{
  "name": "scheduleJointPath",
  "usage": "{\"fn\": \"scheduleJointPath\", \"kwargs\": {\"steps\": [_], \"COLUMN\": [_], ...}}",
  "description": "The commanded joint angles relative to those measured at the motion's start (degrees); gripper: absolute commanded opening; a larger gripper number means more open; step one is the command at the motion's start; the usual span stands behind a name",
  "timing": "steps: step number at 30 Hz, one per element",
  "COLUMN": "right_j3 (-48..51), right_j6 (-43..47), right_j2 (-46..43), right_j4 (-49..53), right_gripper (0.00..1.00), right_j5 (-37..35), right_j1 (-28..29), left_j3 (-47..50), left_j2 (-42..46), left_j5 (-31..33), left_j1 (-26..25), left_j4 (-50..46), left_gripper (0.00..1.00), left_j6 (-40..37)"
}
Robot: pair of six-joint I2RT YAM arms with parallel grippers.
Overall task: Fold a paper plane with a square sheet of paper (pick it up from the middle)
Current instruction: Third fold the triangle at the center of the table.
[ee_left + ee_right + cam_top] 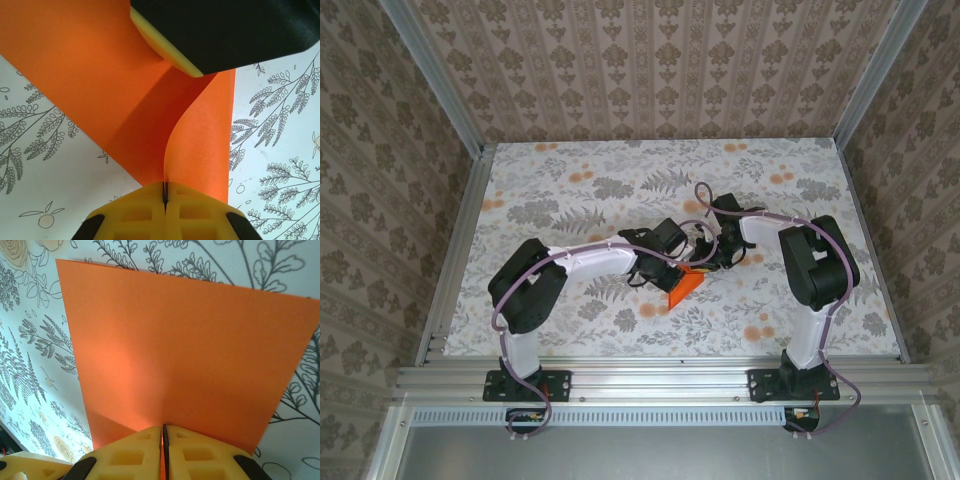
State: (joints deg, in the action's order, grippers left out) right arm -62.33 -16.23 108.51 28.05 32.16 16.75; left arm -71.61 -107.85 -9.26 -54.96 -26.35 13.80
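Note:
The square sheet of paper (pixel 685 284) is bright orange and is held just above the middle of the table between both grippers. In the left wrist view the sheet (pixel 95 70) bends upward along a curved edge, and my left gripper (pixel 165 188) is shut on that raised edge. The right gripper's yellow pad and black body (pixel 225 30) press in from above at the sheet's far side. In the right wrist view the sheet (pixel 185 345) spreads flat ahead, and my right gripper (pixel 163 429) is shut on its near edge. In the top view, left gripper (pixel 670 268) and right gripper (pixel 708 258) meet over the paper.
The table (pixel 570 190) has a white cloth printed with grey ferns and orange flowers. Metal rails (pixel 455 250) frame it left and right, with patterned walls behind. Both arms bend inward toward the centre.

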Motion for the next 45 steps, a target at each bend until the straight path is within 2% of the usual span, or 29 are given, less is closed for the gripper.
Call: {"fn": "scheduleJointPath", "kwargs": {"steps": [1, 10, 19, 29, 38, 45], "right_j3": [-1.1, -0.7, -0.7, -0.6, -0.5, -0.5], "right_j6": [0.1, -0.3, -1.2, -1.4, -1.9, -2.0], "right_j2": [1.2, 1.7, 1.4, 1.1, 1.1, 0.8], "right_j4": [0.5, 0.1, -0.9, -0.5, -0.7, -0.7], "right_gripper": [0.12, 0.11, 0.12, 0.12, 0.13, 0.13], "right_j5": [1.3, 1.7, 2.3, 1.4, 1.3, 0.7], "right_j1": [0.4, 0.5, 0.4, 0.4, 0.3, 0.4], "left_j3": [0.0, -0.4, -1.1, -0.8, 0.8, 1.1], "left_j2": [-1.0, -1.9, -2.9, -3.1, -2.8, -2.6], "left_j5": [-0.8, -2.2, -6.4, -1.6, -5.2, -4.5], "left_j1": [0.6, 1.6, 2.0, 2.0, 1.9, 1.6], "left_j4": [0.8, 1.7, 2.0, 0.3, 2.6, 1.8], "left_gripper": [0.02, 0.03, 0.04, 0.04, 0.05, 0.06], "left_j6": [-1.6, -3.0, -3.6, -2.1, -0.4, 1.1]}}
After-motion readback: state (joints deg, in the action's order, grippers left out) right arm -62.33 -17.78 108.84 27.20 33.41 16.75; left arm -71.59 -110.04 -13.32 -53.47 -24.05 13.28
